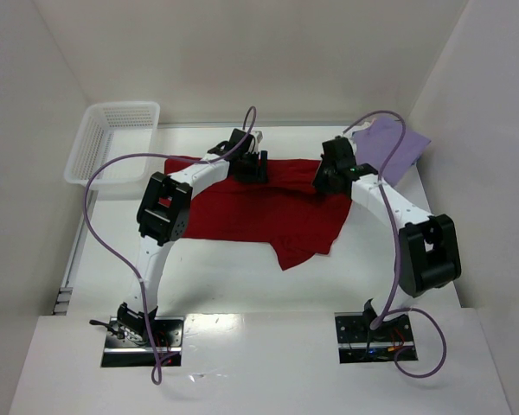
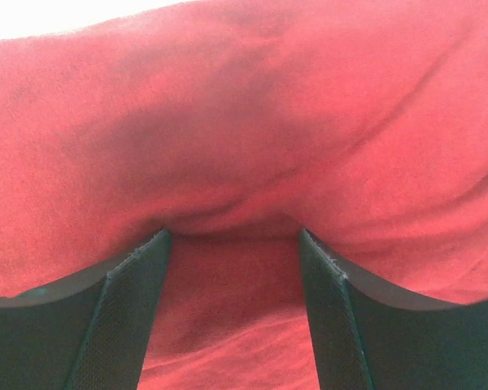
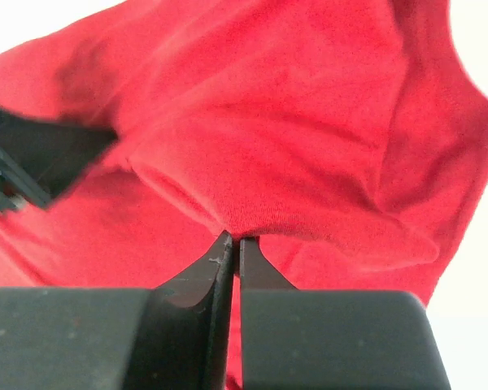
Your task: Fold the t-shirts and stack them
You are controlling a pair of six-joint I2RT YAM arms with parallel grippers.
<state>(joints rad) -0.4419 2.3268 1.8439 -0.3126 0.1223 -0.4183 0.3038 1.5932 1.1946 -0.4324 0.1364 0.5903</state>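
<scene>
SHIRT: the soft dark red cloth t-shirt (image 1: 277, 216) lay spread on the white table (image 1: 216, 277) | GRIPS: your right gripper (image 3: 232, 237) was pinched shut on a fold at its far edge; your left gripper (image 2: 232, 236) stood wide open, red cloth between | STEP: first fold, I think | NEXT: you needed to shut the left, then pull both evenly.

The red shirt (image 1: 259, 212) lies spread and rumpled across the centre of the table (image 1: 242, 277), with 1 corner trailing toward lower centre. The left gripper (image 1: 249, 164) sits at its upper edge, mid-frame. The right gripper (image 1: 327, 177) sits at its upper right edge. Finger positions cannot be made out from this height. The lavender shirt (image 1: 398, 147) lies flat at upper right, partly behind the right arm. A white mesh basket (image 1: 112, 143) stands at upper left, near the red shirt's left corner. 2 purple cables (image 1: 91, 199) loop up from the bases.
</scene>
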